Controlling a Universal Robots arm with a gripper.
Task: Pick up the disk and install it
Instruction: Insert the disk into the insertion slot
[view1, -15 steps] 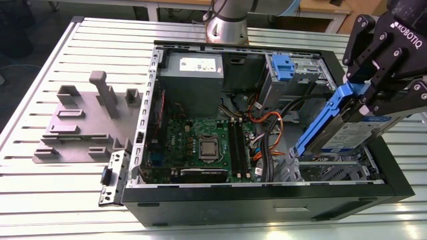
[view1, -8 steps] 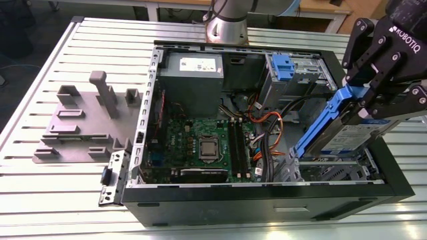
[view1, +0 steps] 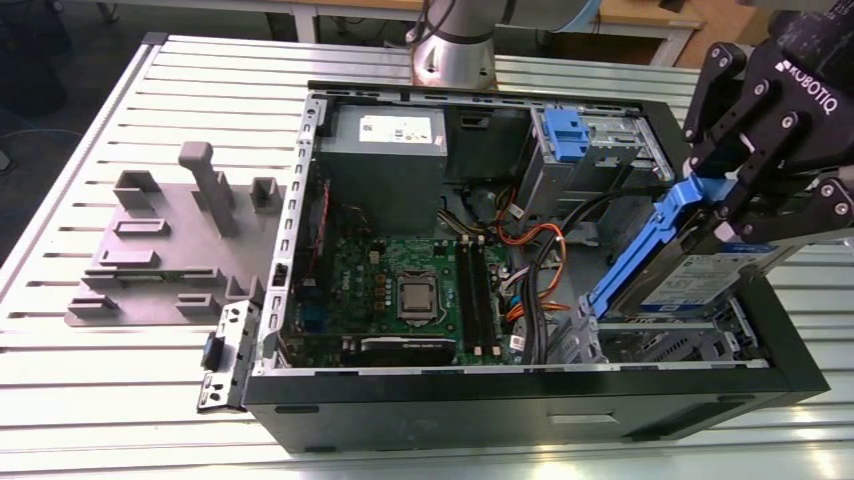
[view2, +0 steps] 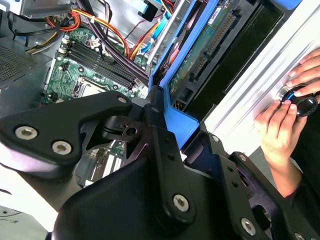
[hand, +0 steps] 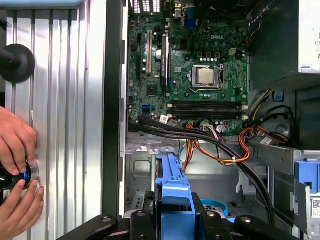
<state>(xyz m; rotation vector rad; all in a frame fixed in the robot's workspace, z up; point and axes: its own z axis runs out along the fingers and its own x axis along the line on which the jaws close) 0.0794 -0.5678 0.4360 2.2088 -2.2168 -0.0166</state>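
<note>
- On the exterior view's left, a grey stand (view1: 160, 250) with pegs lies on the table (view1: 80, 390).
- In the middle sits the open computer case (view1: 534, 405). You can see its green board (view1: 400, 290) flat on the bottom and a big grey box (view1: 384, 165) at the back.
- A little further over, at the back, a small blue clip (view1: 566, 135) stands up.
- On the exterior view's right, your tool (view1: 750, 198) is squeezed tight on the disk (view1: 687, 275). It grips the top end, by the blue side rails (view1: 645, 245).
- The disk hangs under the tool, up in the air and not flat. Its long side slants. The top end is at the tool, and the low end points down toward the exterior view's left, into the case.
- That low end is just above the metal cage (view1: 661, 345) in the near corner of the case. I think the disk is not in its place yet.
- In the first wrist view, a person's hands (hand: 16, 142) rest on a round knob (hand: 10, 177) on the table, outside the case and well apart from the disk.
</note>
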